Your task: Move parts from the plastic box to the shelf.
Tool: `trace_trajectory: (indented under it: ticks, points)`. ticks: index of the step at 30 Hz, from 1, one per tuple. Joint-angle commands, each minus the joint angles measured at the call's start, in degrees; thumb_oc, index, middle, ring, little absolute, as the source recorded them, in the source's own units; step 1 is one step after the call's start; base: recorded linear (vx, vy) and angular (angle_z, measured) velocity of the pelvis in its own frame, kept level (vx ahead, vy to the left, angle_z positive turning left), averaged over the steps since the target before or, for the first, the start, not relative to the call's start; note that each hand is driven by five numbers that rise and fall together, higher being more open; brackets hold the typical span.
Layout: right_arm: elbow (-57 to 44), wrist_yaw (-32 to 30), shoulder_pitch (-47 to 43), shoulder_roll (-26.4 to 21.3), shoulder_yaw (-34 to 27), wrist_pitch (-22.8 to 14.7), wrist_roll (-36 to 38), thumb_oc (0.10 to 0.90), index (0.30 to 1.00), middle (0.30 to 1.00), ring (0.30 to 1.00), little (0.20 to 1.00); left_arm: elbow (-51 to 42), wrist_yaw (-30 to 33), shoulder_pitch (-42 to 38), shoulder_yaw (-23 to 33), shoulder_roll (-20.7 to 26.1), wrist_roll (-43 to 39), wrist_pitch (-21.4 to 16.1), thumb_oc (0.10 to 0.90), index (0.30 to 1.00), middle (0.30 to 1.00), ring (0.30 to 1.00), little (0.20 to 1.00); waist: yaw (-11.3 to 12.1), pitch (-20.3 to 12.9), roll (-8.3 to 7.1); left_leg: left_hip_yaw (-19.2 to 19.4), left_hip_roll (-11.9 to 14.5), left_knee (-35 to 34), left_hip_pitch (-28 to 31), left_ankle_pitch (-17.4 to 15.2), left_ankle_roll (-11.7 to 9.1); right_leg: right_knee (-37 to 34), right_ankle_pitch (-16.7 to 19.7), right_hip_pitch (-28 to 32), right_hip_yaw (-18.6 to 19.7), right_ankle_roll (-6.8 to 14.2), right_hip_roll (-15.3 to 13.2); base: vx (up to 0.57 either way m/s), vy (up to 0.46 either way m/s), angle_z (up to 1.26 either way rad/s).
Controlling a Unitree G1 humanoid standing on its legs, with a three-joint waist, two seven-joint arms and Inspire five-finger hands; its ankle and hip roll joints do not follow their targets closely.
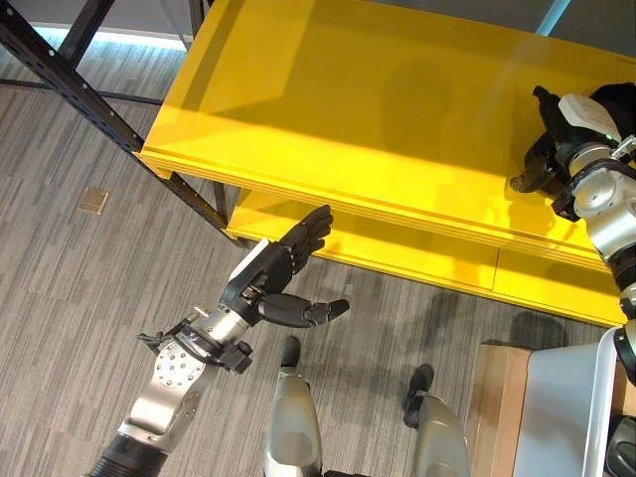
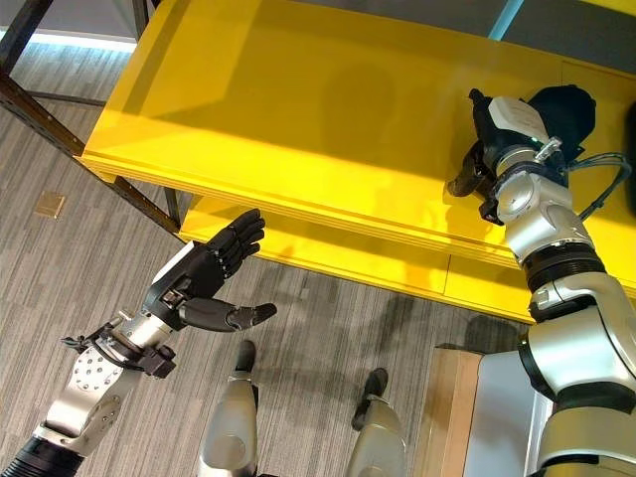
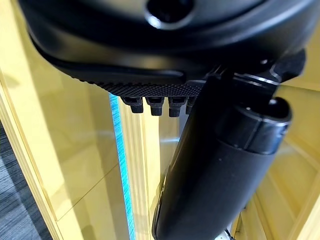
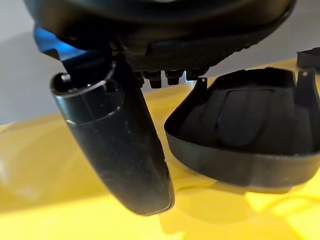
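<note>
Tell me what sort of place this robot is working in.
Probably a workshop or storeroom set up for parts handling: a yellow shelf on a dark metal frame, grey carpeted floor, and a dark moulded part lying on the shelf by the right hand.

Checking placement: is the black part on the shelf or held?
On the shelf: the black part rests on yellow beside the open right hand.

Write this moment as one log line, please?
right hand: over shelf, beside black part | left hand: open, empty, by shelf edge
</note>
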Motion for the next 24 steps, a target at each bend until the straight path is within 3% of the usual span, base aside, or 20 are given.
trace_trajectory:
  ticks: [1, 3, 7, 12, 21, 24]
  points:
    - [-1.87, -12.24, -7.65, -2.76, -2.19, 5.95, 1.49, 0.9, 1.0, 1.0, 1.0, 1.0, -7.19, -0.27, -0.47, 3.24, 0.04, -1.02, -6.36, 0.9, 1.0, 1.0, 1.0, 1.0, -0.16, -2.65, 0.22, -1.32, -0.96, 0.44, -2.51, -0.16, 3.33, 8.2, -12.83, 1.89, 0.03, -6.17, 4.52, -0.05, 0.072, -0.02]
    - [-1.92, -17.87, -5.23, -0.83, -7.13, 9.64, 2.46, 0.9, 1.0, 1.0, 1.0, 1.0, -7.77, 0.57, -0.77, 2.81, -0.85, -1.09, -6.39, 0.9, 1.0, 1.0, 1.0, 1.0, -0.7, -2.46, 1.38, -1.09, -1.16, 0.26, -2.44, -0.19, 3.56, 7.99, -12.43, 1.5, 0.32, -6.17, 4.38, -0.05, 0.108, -0.02]
    - [-5.87, -26.02, -1.81, 1.86, -12.65, 9.04, 2.11, 0.9, 1.0, 1.0, 1.0, 1.0, -8.4, 2.65, -0.72, 2.17, -1.81, -0.87, -6.49, 0.9, 1.0, 1.0, 1.0, 1.0, -1.91, -2.4, 2.59, -0.47, -1.4, -0.07, -1.77, -0.42, 3.65, 8.04, -12.33, 1.19, 1.08, -5.98, 4.13, -0.03, 0.097, -0.06]
    - [-12.97, -32.37, 2.63, 4.32, -15.22, 8.27, -2.84, 0.9, 1.0, 1.0, 1.0, 1.0, -9.21, 3.97, -0.41, 1.73, -2.42, -0.52, -6.06, 0.9, 1.0, 1.0, 1.0, 1.0, -3.08, -2.85, 3.14, 0.32, -1.58, -0.64, -0.94, -0.56, 3.76, 7.63, -12.13, 1.11, 1.98, -5.8, 3.98, 0.0, 0.063, -0.07]
    - [-21.31, -28.39, 9.74, 9.45, -17.02, 8.46, -3.84, 0.9, 1.0, 1.0, 1.0, 1.0, -9.92, 5.83, -0.91, 1.38, -3.44, -0.25, -5.4, 0.9, 1.0, 1.0, 1.0, 1.0, -4.91, -2.71, 4.13, 1.26, -2.3, -0.48, -0.26, -1.31, 3.91, 7.81, -11.85, 0.3, 3.48, -5.61, 3.49, -0.01, 0.049, -0.06]
    - [-20.56, -25.65, 9.09, 10.11, -14.22, 7.86, -9.04, 0.9, 1.0, 1.0, 1.0, 1.0, -9.45, 5.64, -1.16, 1.42, -3.48, -0.66, -5.5, 0.9, 1.0, 1.0, 1.0, 1.0, -4.7, -2.74, 4.29, 1.45, -2.5, -0.28, -0.28, -1.44, 3.92, 8.21, -11.73, -0.1, 3.57, -5.46, 3.09, -0.01, 0.03, -0.15]
